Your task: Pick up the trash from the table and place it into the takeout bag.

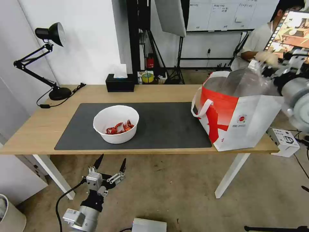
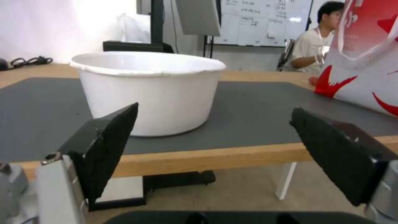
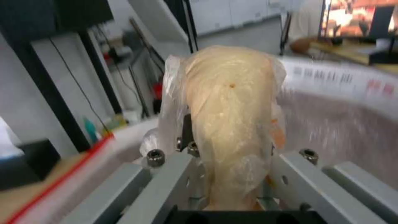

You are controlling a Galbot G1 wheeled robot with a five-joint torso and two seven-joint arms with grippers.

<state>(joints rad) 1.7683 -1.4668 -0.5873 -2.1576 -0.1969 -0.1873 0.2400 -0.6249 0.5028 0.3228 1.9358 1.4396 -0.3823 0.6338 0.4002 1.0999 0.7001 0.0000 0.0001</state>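
White bowl with red crayfish shells [image 1: 116, 123] stands upright on the table's [image 1: 38, 129] grey mat; takeout bag [image 1: 239, 119] stands open at the table's right end; film-wrapped beige ball [image 3: 230, 124] above its foil lining.

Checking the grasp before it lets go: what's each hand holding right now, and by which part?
The right hand clamps the beige ball with clear film by its lower end, over the takeout bag. The left hand is open and holds nothing.

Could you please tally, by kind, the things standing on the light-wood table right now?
White bowl with red crayfish shells: 1
Large white takeout bag with red swoosh pattern: 1
Black tissue box: 1
Black articulated desk lamp: 1
Dark grey rectangular mat: 1
Total: 5
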